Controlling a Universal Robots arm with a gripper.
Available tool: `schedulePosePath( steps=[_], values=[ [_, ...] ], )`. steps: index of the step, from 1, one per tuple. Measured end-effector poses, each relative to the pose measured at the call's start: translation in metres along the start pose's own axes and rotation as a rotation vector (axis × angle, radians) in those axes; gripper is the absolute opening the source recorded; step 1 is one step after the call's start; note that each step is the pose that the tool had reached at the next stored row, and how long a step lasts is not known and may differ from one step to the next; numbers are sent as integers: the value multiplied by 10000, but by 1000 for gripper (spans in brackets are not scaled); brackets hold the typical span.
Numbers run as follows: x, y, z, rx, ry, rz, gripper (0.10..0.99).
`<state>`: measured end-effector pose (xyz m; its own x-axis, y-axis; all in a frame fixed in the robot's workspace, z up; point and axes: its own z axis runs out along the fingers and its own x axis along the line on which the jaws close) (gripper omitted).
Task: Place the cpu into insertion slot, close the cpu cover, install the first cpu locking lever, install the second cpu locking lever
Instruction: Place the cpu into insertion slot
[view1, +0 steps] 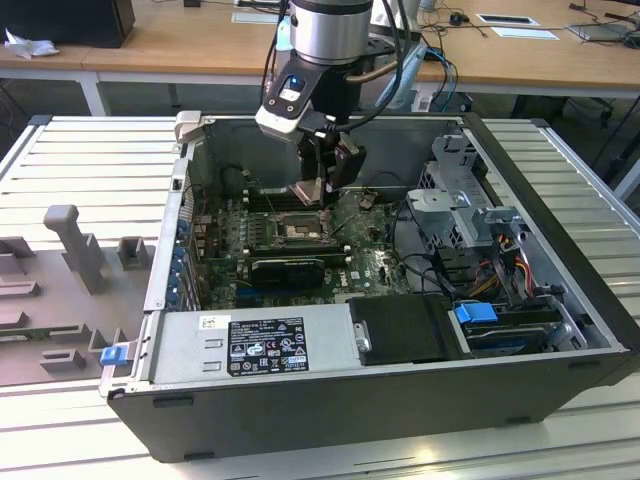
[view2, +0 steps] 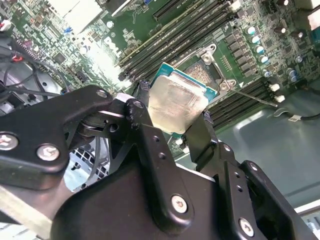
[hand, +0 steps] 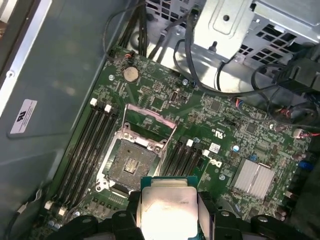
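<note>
My gripper (view1: 322, 186) hangs inside the open computer case, shut on the cpu (view1: 308, 190). The cpu is a flat square chip with a pale silvery top, pinched by its edges between the two black fingers (hand: 205, 212) in both wrist views. It hovers above the motherboard, apart from the insertion slot (hand: 132, 165), a black-framed socket with a brownish contact field lying bare. The cpu cover (hand: 150, 114), a thin grey frame, stands tipped open at the socket's side towards the drive cage. In the second wrist view the cpu (view2: 177, 102) hides part of the insertion slot (view2: 204, 71).
Long black memory slots (hand: 87, 150) flank the socket on both sides. A black expansion card (view1: 288, 268) lies nearer the power supply (view1: 250, 345). A metal drive cage (view1: 465, 200) and cables (view1: 400, 225) fill the exterior view's right. Case walls (view1: 180, 200) surround the board.
</note>
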<state>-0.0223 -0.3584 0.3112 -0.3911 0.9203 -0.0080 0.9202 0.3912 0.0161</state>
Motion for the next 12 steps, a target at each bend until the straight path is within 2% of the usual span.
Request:
schedulePosePath(
  steps=[5,8,12],
  values=[
    [1,0,12,8,-18,502,541],
    [13,5,23,28,-68,842,541],
    [16,6,34,38,-88,1258,541]
  ],
)
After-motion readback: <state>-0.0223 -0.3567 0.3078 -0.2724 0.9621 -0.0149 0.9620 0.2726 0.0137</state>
